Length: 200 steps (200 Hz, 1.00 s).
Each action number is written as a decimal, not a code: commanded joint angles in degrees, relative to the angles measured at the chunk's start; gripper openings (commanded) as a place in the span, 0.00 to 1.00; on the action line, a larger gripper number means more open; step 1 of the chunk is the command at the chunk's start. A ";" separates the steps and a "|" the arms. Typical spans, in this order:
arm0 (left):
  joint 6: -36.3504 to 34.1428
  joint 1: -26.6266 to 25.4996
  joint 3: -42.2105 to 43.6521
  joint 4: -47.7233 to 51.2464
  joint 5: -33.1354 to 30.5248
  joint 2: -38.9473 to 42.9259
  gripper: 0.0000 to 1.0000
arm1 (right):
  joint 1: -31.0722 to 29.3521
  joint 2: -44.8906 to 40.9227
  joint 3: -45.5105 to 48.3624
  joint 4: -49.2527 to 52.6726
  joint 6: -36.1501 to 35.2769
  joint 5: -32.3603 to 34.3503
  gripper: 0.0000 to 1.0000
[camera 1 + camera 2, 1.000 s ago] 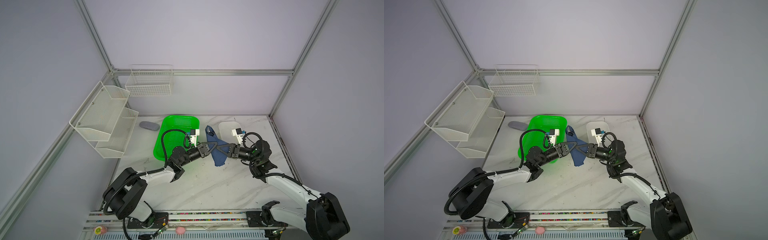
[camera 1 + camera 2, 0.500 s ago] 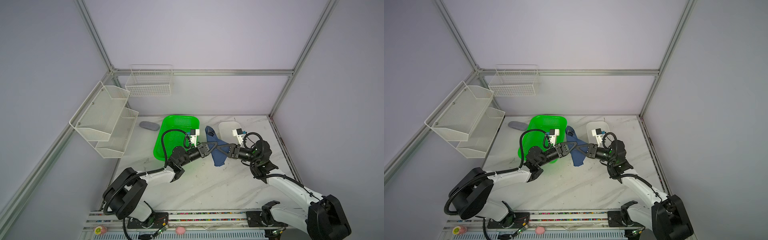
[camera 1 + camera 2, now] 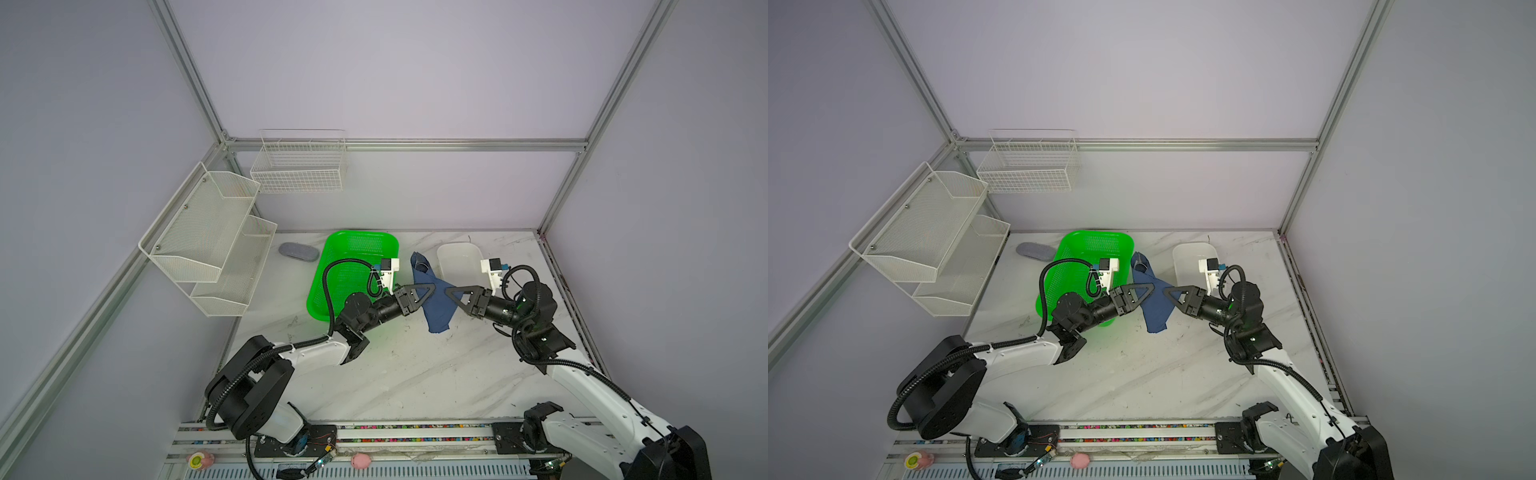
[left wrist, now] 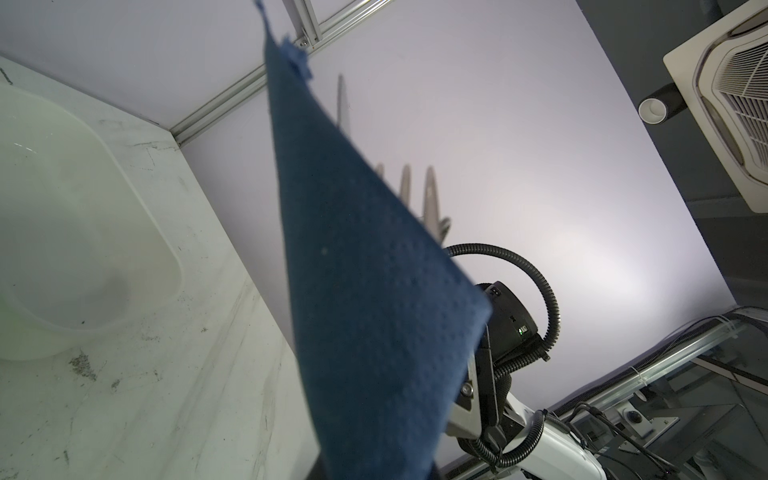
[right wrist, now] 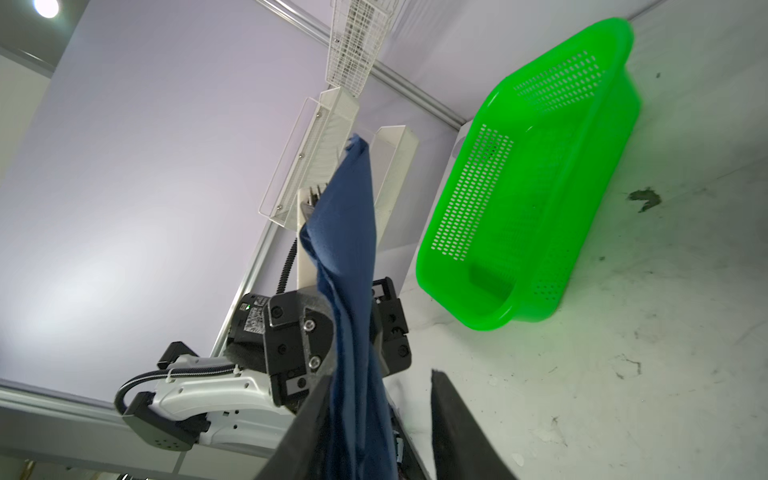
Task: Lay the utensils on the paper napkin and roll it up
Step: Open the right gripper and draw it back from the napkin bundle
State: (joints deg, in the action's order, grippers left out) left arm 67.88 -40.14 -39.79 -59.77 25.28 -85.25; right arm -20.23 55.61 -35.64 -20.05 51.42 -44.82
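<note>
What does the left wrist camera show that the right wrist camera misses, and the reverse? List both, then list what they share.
Only the left wrist view: the white tray and the ceiling vent. Only the right wrist view: the green basket and the wire racks on the wall. Both: the blue napkin hanging in mid-frame, fork tines poking out behind it, and the marble table.

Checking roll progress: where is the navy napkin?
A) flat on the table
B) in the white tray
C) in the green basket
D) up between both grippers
D: the paper napkin stands between the left gripper and the right gripper; both wrist views show it upright in the air.
</note>
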 commanded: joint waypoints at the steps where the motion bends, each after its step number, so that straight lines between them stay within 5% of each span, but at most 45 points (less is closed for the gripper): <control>1: -1.32 0.30 -3.11 -3.51 -0.40 2.64 0.11 | 0.37 -0.88 -2.16 8.90 -4.63 4.45 0.40; 54: -1.69 0.41 -2.75 -2.66 -0.84 2.73 0.11 | 0.43 -1.89 -5.04 13.53 -6.55 5.22 0.41; 109: -2.97 0.68 -2.48 1.73 -2.57 3.60 0.10 | 0.42 -6.15 -16.59 31.62 -15.30 14.57 0.45; 162: -3.21 0.72 -2.36 4.32 -3.62 3.72 0.10 | 0.09 -2.78 -20.26 34.28 -18.73 2.47 0.31; 200: -3.19 0.77 -2.83 4.70 -3.00 3.73 0.10 | -3.74 -0.42 -20.05 34.12 -18.55 5.07 0.31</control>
State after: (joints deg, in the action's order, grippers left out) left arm 66.37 -39.75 -39.79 -52.16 22.55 -83.96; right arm -21.67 54.59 -55.57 12.80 34.15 -39.57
